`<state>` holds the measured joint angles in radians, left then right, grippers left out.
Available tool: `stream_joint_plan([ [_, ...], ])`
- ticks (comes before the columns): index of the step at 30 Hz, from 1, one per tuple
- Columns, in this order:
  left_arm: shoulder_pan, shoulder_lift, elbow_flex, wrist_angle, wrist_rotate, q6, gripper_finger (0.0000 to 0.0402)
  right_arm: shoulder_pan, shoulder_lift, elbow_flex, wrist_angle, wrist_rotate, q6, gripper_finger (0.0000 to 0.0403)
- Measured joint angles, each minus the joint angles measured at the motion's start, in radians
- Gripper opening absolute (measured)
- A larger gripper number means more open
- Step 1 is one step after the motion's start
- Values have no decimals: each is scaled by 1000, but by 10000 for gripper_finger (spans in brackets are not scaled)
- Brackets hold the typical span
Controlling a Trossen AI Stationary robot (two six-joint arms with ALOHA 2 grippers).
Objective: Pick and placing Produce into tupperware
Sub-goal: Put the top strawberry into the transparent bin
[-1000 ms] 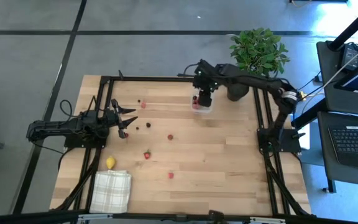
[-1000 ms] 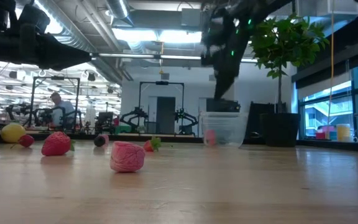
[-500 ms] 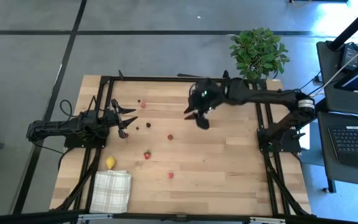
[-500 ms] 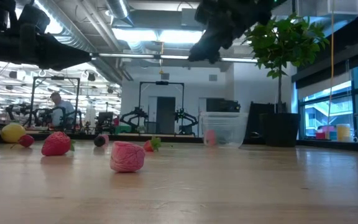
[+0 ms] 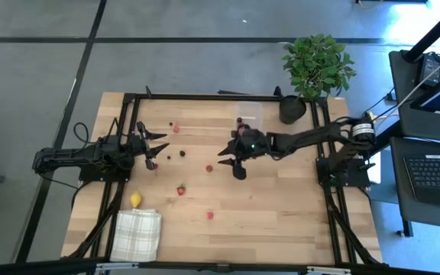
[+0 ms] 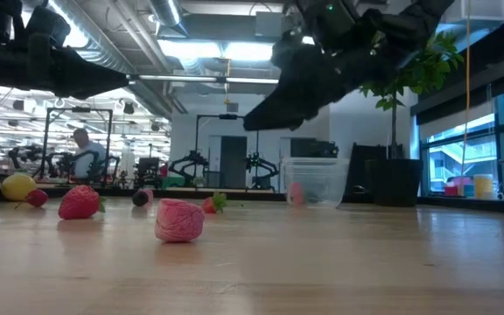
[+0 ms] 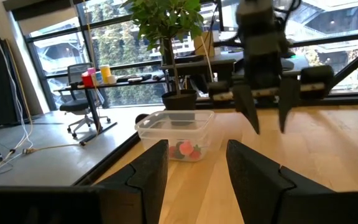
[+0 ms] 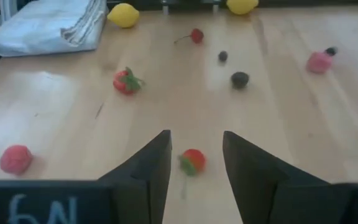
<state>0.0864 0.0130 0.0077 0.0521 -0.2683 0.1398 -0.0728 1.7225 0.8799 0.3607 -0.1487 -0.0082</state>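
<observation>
While hovering above mid-table, right gripper (image 5: 234,157) spread and empty, aimed down at a strawberry (image 8: 193,160) sitting between the fingers in the wrist view, just ahead of the tips — presumably lined up for the next pick. Tupperware (image 5: 248,116) well behind, near the far edge beside the plant pot (image 5: 291,109), berries already inside. Left gripper (image 5: 153,145) parked at left, spread, empty. Lemon (image 5: 136,200) by cloth (image 5: 137,234).

A potted plant (image 5: 316,67) stands at the counter's (image 5: 281,206) far right corner; a checked cloth (image 5: 137,234) lies at its near left.
</observation>
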Motion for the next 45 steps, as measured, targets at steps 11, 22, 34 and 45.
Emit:
stream_joint_plan([
  [11,0,0,0,0,0,0,157,46,174,9,102,100,1,140],
  [22,0,0,0,0,0,0,157,64,267,9,149,106,27,120],
  [34,0,0,0,0,0,0,157,65,295,9,153,154,30,117],
  [45,0,0,0,0,0,1,157,65,295,9,140,155,25,24],
])
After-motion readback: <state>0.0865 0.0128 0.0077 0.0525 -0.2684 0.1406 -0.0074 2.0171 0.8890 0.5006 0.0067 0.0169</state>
